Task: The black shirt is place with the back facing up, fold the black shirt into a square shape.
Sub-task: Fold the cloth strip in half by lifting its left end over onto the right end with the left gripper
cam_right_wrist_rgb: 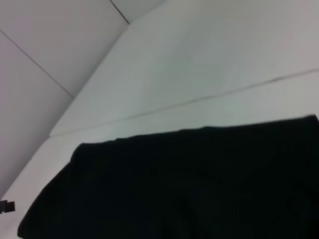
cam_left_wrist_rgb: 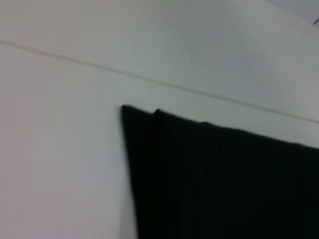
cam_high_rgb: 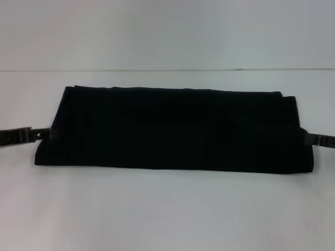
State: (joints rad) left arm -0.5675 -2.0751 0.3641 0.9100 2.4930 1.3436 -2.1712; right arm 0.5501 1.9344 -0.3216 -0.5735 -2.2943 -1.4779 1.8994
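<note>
The black shirt (cam_high_rgb: 172, 128) lies on the white table (cam_high_rgb: 167, 209) as a long, wide band folded lengthwise, with its layered edges along the far side. My left gripper (cam_high_rgb: 46, 134) reaches in low from the left and meets the shirt's left end. At the opposite end, my right gripper (cam_high_rgb: 309, 138) meets the shirt's right end. The left wrist view shows one corner of the shirt (cam_left_wrist_rgb: 224, 184) with its stacked folds. Most of the band of the shirt (cam_right_wrist_rgb: 189, 184) fills the lower half of the right wrist view.
Bare white tabletop surrounds the shirt on all sides. A seam in the table runs behind it, with more white tabletop beyond. A small dark part (cam_right_wrist_rgb: 6, 205) shows past the shirt's far end in the right wrist view.
</note>
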